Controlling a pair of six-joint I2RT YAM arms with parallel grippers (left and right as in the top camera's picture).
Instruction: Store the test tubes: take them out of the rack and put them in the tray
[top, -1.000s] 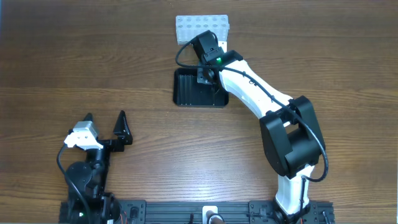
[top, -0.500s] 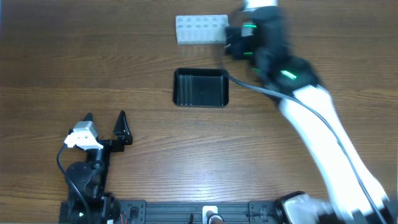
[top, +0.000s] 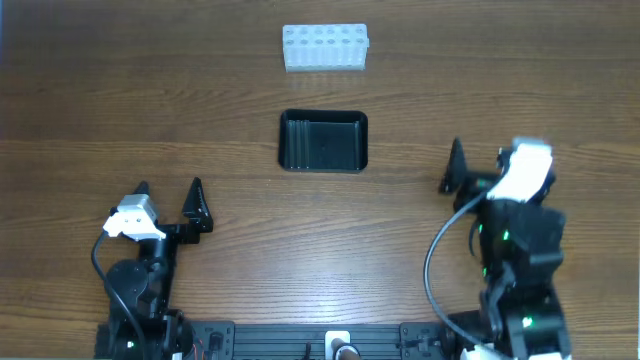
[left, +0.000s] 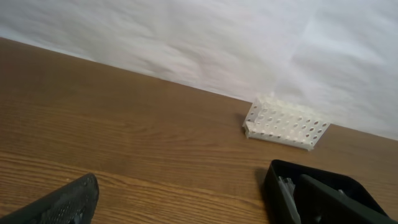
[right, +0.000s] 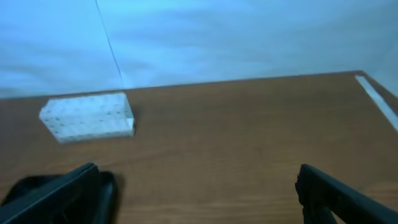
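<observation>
Room to move: broad stretches of bench (top: 90, 90) lie left and right of the tray (top: 285, 150), and between the tray and both arms. Left pincer (top: 168, 190) sits low at the near left, jaws wide, holding nothing. Right pincer (top: 488, 172) sits at the near right, well apart from the tray, jaws also wide, nothing between them.

Rack (top: 325, 48) stands near the bench's far edge. The tray lies just in front of it with a strip of wood between them, not touching.

Surface: flat brown wood grain. A plain pale wall (left: 155, 37) rises behind the far edge.

Rack: white translucent block with rows of round holes on top and along its side. Tray: black, rectangular, raised rim, smooth floor. The left wrist view shows pale clear pieces (left: 287, 194) lying inside, too small to identify.
</observation>
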